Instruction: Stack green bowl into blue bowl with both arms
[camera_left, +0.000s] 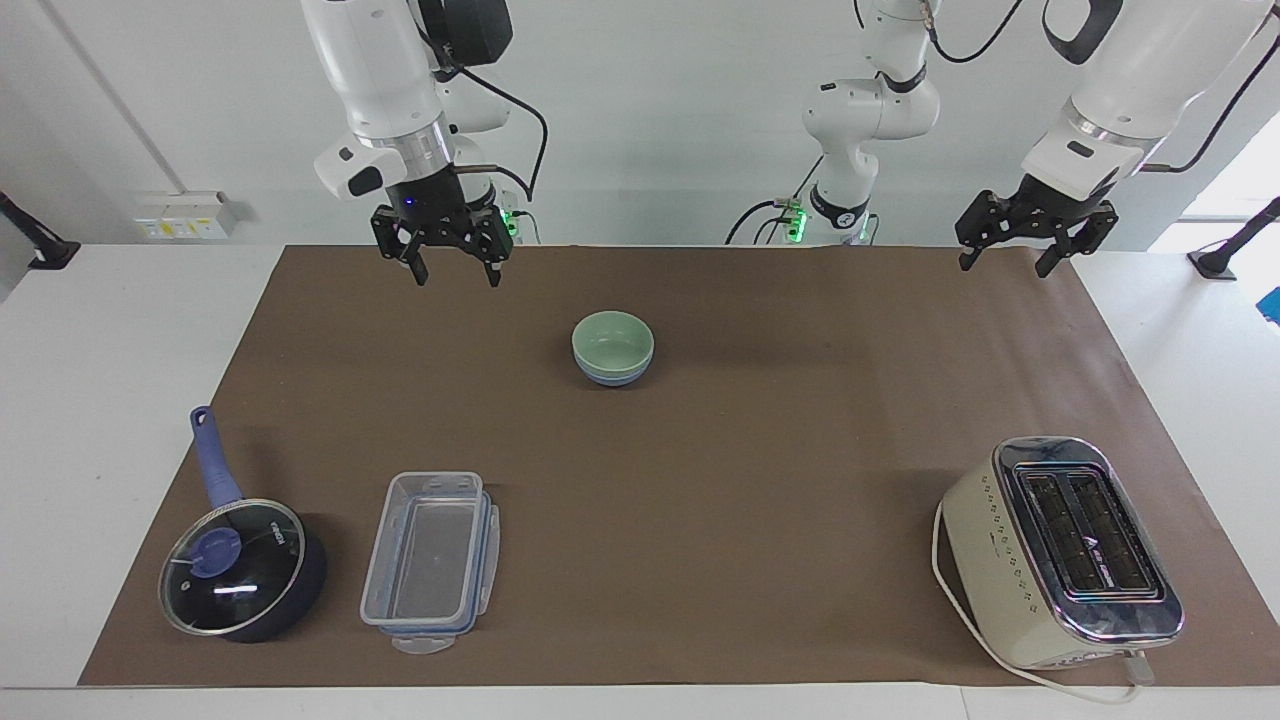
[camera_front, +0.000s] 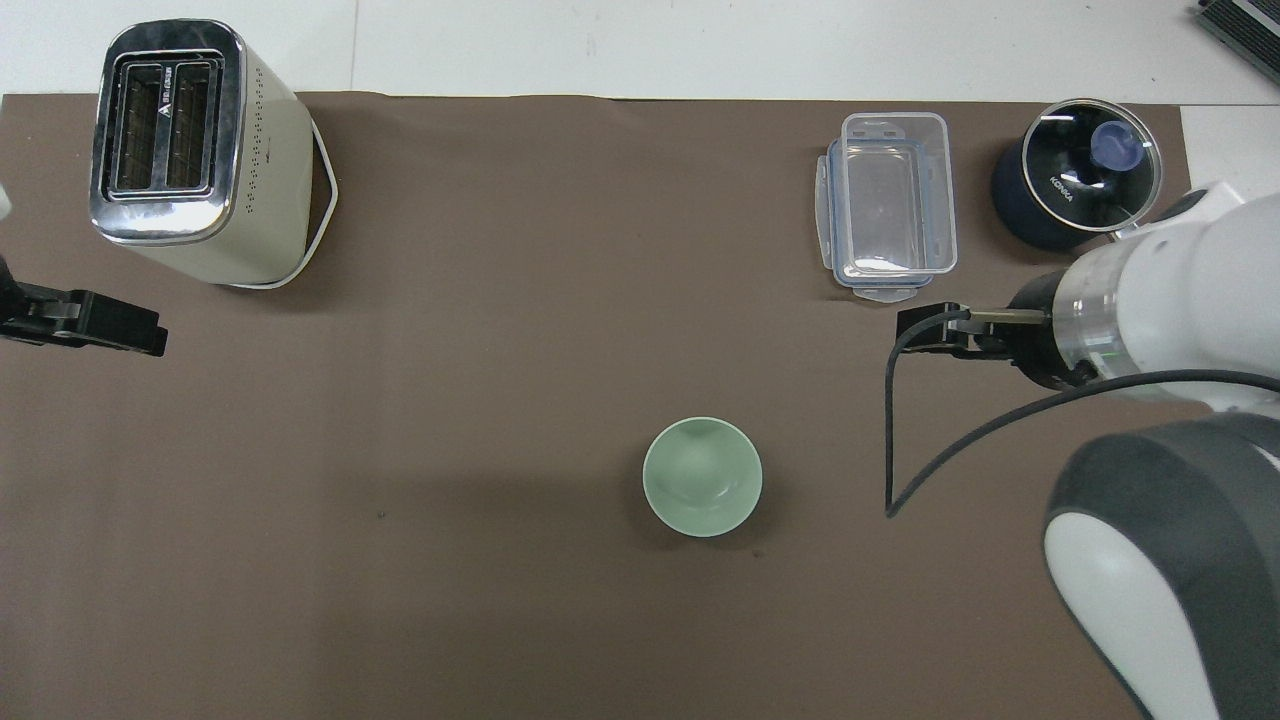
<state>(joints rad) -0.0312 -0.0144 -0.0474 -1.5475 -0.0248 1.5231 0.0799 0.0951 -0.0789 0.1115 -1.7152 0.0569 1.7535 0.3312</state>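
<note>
Green bowl (camera_left: 612, 338) sits nested inside the blue bowl (camera_left: 613, 375) in the facing view, with only a blue band showing under the green rim. The pair rests on the brown mat (camera_left: 760, 440) covering the counter, near the middle and closer to the robots than the pan (camera_left: 243, 567), the box (camera_left: 432, 548) and the toaster (camera_left: 1060, 550). The right gripper (camera_left: 450, 268) hangs raised over the mat's edge by the robots, jaws spread and holding nothing, well apart from the bowls. The left gripper (camera_left: 1008, 256) hangs over the mat's corner at its own end, jaws spread and empty.

From overhead, the green bowl (camera_front: 702, 476) hides the blue one entirely. The right gripper (camera_front: 930, 328) is over bare mat (camera_front: 500, 330) just beside the box (camera_front: 888, 205), with the pan (camera_front: 1078, 175) next to that. The left gripper (camera_front: 95, 325) shows at the picture's edge, near the toaster (camera_front: 190, 150); its jaws cannot be read from this angle.
</note>
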